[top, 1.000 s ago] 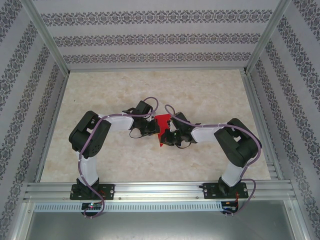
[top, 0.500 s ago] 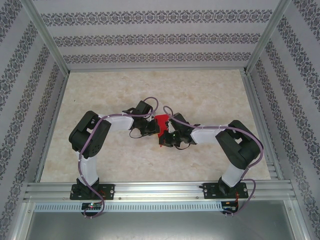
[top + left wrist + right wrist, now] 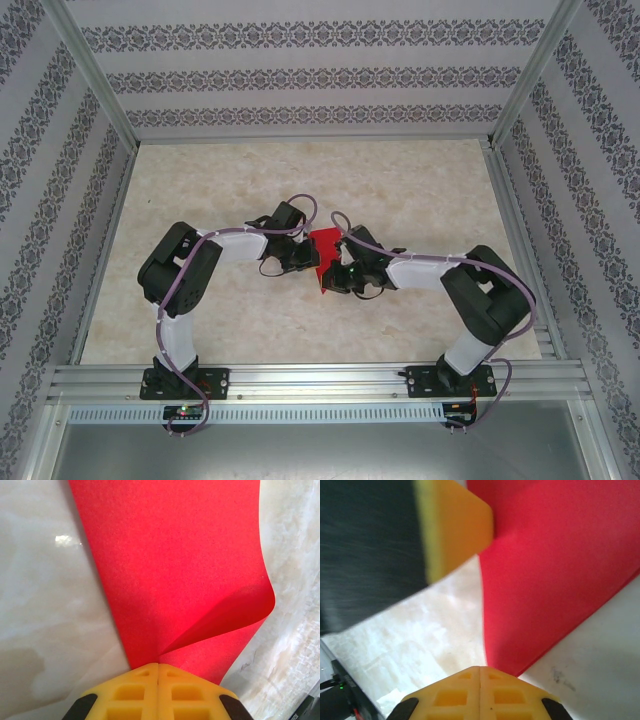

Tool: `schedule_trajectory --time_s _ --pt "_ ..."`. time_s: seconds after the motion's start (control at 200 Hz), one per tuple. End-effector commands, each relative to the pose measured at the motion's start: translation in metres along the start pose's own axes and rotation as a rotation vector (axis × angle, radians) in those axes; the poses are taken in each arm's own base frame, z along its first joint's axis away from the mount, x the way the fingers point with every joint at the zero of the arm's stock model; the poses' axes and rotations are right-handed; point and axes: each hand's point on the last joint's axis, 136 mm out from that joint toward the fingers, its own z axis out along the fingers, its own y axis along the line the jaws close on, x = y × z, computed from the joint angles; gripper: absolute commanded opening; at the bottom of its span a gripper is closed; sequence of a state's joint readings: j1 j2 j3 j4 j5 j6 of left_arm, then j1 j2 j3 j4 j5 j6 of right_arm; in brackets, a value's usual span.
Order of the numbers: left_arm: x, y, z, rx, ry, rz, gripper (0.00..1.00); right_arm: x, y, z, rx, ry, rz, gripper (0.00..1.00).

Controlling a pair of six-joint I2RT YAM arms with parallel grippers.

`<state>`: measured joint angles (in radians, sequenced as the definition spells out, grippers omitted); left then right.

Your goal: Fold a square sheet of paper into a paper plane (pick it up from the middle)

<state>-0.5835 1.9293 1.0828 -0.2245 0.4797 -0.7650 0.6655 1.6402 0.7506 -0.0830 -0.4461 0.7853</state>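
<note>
The square sheet of paper is bright red and sits mid-table between my two grippers. In the left wrist view the sheet runs away from my left gripper, whose yellow fingers are shut on its near edge; one corner curls over on the right. My right gripper is shut too, and the sheet's lower corner ends just behind its right finger, so I cannot tell whether it is pinched. From above, the left gripper and right gripper nearly touch.
The marble-patterned tabletop is enclosed by patterned walls and an aluminium frame, with a rail along the near edge carrying both arm bases. The left gripper's yellow finger looms close in the right wrist view.
The right wrist swung slightly left over the sheet, then back, and the right elbow drifted to the right. The left arm held still on the sheet.
</note>
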Motion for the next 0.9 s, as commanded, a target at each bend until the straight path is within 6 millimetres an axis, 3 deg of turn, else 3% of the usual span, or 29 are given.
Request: schedule_trajectory --time_s 0.0,0.11,0.295,0.495,0.894 --pt "0.016 0.035 0.008 -0.139 0.029 -0.027 0.0 -0.037 0.001 -0.018 0.023 -0.12 -0.009 0.03" --pt "0.014 0.034 0.008 -0.136 0.025 -0.023 0.0 -0.052 -0.013 -0.014 0.062 -0.137 0.027 0.03" --pt "0.015 0.032 0.008 -0.13 0.029 -0.014 0.0 -0.069 -0.012 -0.007 0.073 -0.142 0.039 0.02" --pt "0.014 0.027 0.007 -0.12 0.029 0.003 0.0 -0.062 -0.026 0.006 0.101 -0.106 0.067 0.02" --pt "0.01 0.021 0.007 -0.114 0.027 0.023 0.0 -0.046 -0.062 0.01 0.18 -0.073 0.116 0.02"
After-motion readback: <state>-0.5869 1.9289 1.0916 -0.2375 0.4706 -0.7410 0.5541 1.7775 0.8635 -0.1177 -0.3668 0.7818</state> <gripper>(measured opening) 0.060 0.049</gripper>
